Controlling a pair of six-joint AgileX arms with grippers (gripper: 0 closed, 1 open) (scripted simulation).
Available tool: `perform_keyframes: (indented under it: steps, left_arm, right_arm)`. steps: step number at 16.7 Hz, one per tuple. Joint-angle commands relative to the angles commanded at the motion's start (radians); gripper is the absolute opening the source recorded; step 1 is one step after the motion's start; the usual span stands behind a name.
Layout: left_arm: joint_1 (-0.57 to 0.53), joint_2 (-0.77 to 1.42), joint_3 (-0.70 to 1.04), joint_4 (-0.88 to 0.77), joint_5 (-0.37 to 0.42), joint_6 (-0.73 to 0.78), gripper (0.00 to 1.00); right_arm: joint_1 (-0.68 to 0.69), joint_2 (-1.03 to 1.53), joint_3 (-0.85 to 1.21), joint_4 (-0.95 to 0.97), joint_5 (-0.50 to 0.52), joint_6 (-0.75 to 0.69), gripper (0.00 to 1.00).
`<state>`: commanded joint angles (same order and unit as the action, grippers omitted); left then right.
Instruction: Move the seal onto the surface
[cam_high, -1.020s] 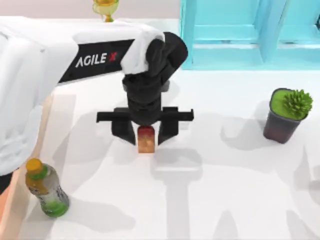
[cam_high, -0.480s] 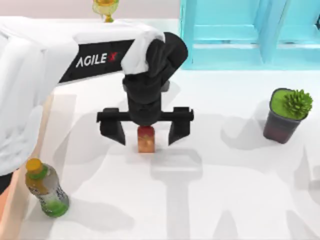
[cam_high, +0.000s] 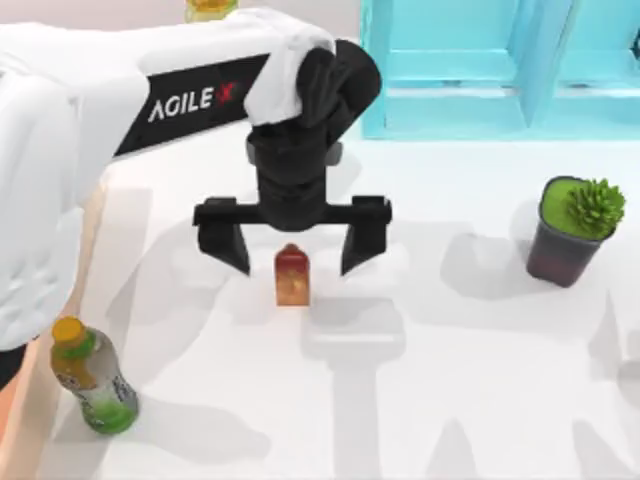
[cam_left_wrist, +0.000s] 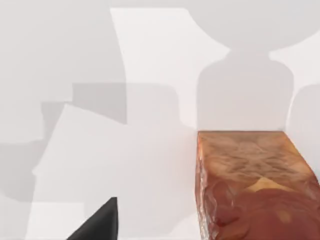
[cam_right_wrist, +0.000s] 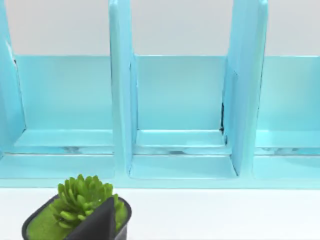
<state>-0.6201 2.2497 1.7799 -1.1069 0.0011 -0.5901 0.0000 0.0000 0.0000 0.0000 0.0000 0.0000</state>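
A: Where is the seal (cam_high: 291, 277) at this moment?

B: It stands upright on the white surface (cam_high: 450, 380), near the middle of the top view, dark red top up and orange-tan body below. Nothing touches it.

A: And the left end effector (cam_high: 293, 248)?

B: It hangs just above and behind the seal, with its 2 black fingers (cam_high: 227, 236) spread wide, 1 on each side of the seal and both clear of it. It has hold of nothing. In the left wrist view the seal (cam_left_wrist: 252, 187) sits close by on the white surface (cam_left_wrist: 150, 50), and a dark fingertip (cam_left_wrist: 100, 225) shows apart from it.

A: What about the right end effector?

B: The right wrist view shows a dark fingertip (cam_right_wrist: 97, 222) in front of a potted plant (cam_right_wrist: 80, 200), facing the light blue cabinet (cam_right_wrist: 180, 110). I cannot tell whether that end effector is spread or closed.

A: Anything else on the surface?

B: A bottle (cam_high: 92, 375) with a yellow cap stands at the left side, well apart from the seal. The potted plant (cam_high: 572, 228) in its dark pot sits at the right. The cabinet (cam_high: 480, 70) runs along the far edge, and a gold trophy (cam_high: 210, 8) peeks out at the far left behind the arm.
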Motion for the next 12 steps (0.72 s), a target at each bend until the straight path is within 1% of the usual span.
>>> perform_keyframes:
  steps: [8,12]
  left_arm:
    - [-0.003,-0.013,0.361,-0.369,0.0,-0.003,1.0]
    - [-0.003,-0.021,0.468,-0.482,0.001,-0.003,1.0]
  right_arm:
    - [0.0,0.0,0.0,0.0,0.0,0.0,1.0]
    - [0.0,0.0,0.0,0.0,0.0,0.0,1.0]
